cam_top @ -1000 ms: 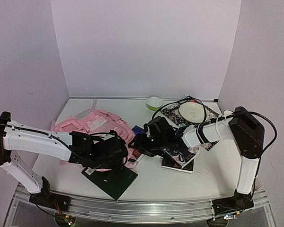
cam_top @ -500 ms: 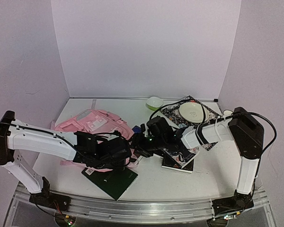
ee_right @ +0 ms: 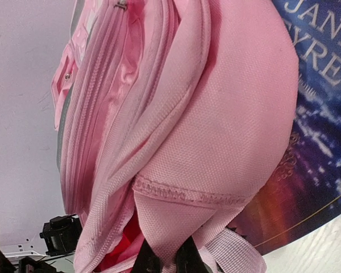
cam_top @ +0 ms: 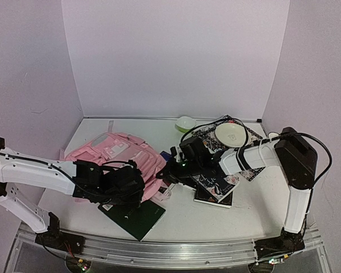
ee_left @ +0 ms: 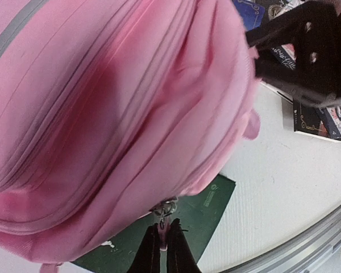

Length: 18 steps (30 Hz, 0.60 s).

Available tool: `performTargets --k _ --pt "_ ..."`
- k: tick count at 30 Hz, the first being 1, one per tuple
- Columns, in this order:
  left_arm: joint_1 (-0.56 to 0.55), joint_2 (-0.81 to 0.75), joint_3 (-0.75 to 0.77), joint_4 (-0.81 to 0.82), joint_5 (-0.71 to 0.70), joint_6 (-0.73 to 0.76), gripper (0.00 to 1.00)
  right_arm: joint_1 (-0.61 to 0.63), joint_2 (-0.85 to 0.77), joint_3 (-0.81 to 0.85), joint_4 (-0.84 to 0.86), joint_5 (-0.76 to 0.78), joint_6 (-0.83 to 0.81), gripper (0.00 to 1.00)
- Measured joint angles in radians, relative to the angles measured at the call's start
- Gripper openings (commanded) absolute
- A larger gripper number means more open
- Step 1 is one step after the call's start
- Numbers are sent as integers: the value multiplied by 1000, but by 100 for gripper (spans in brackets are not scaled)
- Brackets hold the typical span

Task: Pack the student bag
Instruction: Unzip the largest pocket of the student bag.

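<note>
The student bag [cam_top: 120, 154] is a soft pink backpack lying left of centre on the table. In the left wrist view its pink body [ee_left: 113, 114] fills the frame, and my left gripper [ee_left: 165, 225] is shut on the metal zip pull [ee_left: 164, 211] at its lower edge. In the top view the left gripper [cam_top: 137, 183] sits at the bag's near side. My right gripper [cam_top: 168, 170] is at the bag's right end. In the right wrist view the right gripper [ee_right: 167, 254] is shut on a pink fabric tab [ee_right: 182, 227] of the bag [ee_right: 176, 102].
A dark green notebook [cam_top: 137, 215] lies under the bag's near edge, also seen as the notebook [ee_left: 207, 205]. A blue "Jane Eyre" book [ee_right: 324, 125] lies beside the bag. Patterned books [cam_top: 216, 187], a white plate [cam_top: 230, 134] and a green bowl [cam_top: 186, 123] sit right and back.
The right gripper has closed on the bag's fabric tab. The left arm has drawn back to the left with the zip pull still pinched.
</note>
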Motion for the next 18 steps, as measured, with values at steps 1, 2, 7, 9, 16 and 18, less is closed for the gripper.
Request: performTargets --k 1,2,7,9,16,18 --pt "0 -22 -21 -3 4 -11 0 -16 -1 10 -18 -10 -13 0" --pt "0 -41 -37 -10 8 -24 0 -33 -4 20 -37 -21 -27 0" --pt "0 -130 -102 -92 15 -97 0 -131 -47 32 -103 -53 -81 0" --pt "4 -150 -117 -128 14 -124 0 -174 -64 40 -131 -65 -102 0" --pt "58 -163 -132 -205 -14 -155 0 -207 -75 60 -218 -100 -169 14" --pt "69 -136 -121 -219 -26 -146 0 -207 -75 60 -231 -102 -184 35"
